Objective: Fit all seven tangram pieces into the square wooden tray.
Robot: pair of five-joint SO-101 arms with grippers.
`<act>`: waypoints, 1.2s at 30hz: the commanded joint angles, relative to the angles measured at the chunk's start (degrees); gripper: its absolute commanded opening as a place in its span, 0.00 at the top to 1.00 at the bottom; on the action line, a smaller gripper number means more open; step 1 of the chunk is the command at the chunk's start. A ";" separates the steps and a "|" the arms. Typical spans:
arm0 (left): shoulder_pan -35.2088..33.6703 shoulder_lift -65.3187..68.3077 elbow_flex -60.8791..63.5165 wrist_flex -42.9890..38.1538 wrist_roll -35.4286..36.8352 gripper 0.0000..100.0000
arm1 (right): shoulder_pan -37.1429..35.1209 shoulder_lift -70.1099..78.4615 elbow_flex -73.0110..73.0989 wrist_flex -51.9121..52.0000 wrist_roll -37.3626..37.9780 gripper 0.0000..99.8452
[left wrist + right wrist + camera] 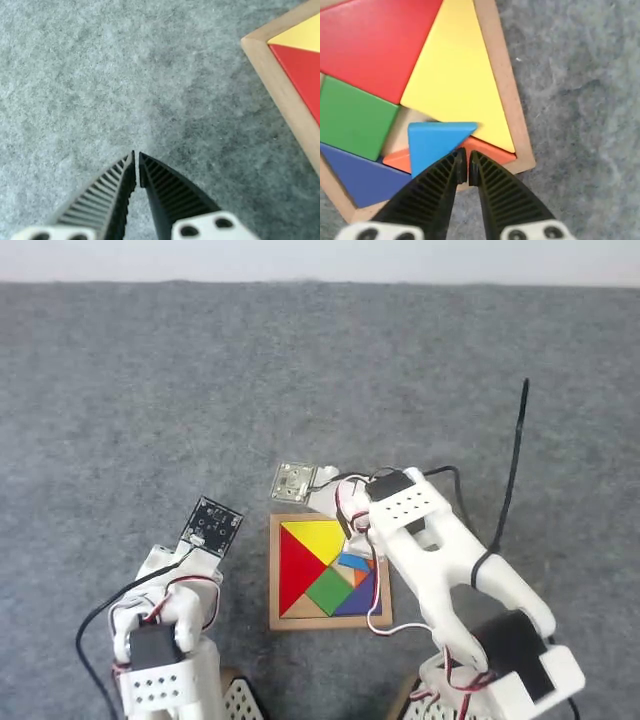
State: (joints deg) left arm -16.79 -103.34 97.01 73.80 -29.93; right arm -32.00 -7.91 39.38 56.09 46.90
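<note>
The square wooden tray (273, 575) is set on the grey-covered desk (150, 390) between the two arms, and most of the pieces are already seated in it. The red triangle (375, 40) and yellow triangle (457, 75) are laid flush against each other, with the green square (352, 117) and a dark blue piece (355, 175) beyond them. The small blue triangle (432, 142) is not seated. It is seen lying askew, partly on top of an orange piece (490, 150), and a patch of bare tray floor is left open beside the green square.

The right hand (463, 162) is held low at this corner, clenched with nothing between its jaws, its tips set at the blue triangle's edge. This posture is judged to suit nudging the piece flat rather than lifting it. The left hand (136, 156) is likewise clenched and empty. It is parked over bare desk just off a tray corner, presumably so that it is kept out of the working arm's way.

Six colours can be counted. A seventh piece may be hidden under the right arm (440, 540), by which that side of the tray is covered in the high view. Whether the tips actually touch the blue triangle or hang just over it cannot be settled. The orange piece's outline is largely concealed by the blue one.
</note>
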 commanded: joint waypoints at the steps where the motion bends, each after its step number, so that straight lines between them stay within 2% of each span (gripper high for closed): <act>1: -0.53 -1.14 -0.66 -0.70 -0.79 0.99 | 0.84 -3.65 -0.35 -0.13 -0.53 0.99; 12: -0.53 -1.14 -0.66 -0.70 -0.79 0.99 | 0.48 -3.74 -0.26 1.10 -0.62 0.99; 16: -0.53 -1.14 -0.66 -0.70 -0.79 0.99 | -2.42 -3.74 -0.44 4.26 -0.62 0.99; 24: -0.53 -1.14 -0.66 -0.70 -0.79 0.99 | -4.88 -3.74 -1.23 3.82 -3.87 0.99; 36: -0.53 -1.14 -0.66 -0.70 -0.79 0.99 | 4.18 -3.82 -8.18 4.26 -4.31 0.99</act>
State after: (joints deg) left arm -16.79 -103.34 97.01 73.80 -29.93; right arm -30.59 -8.00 35.16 59.43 43.30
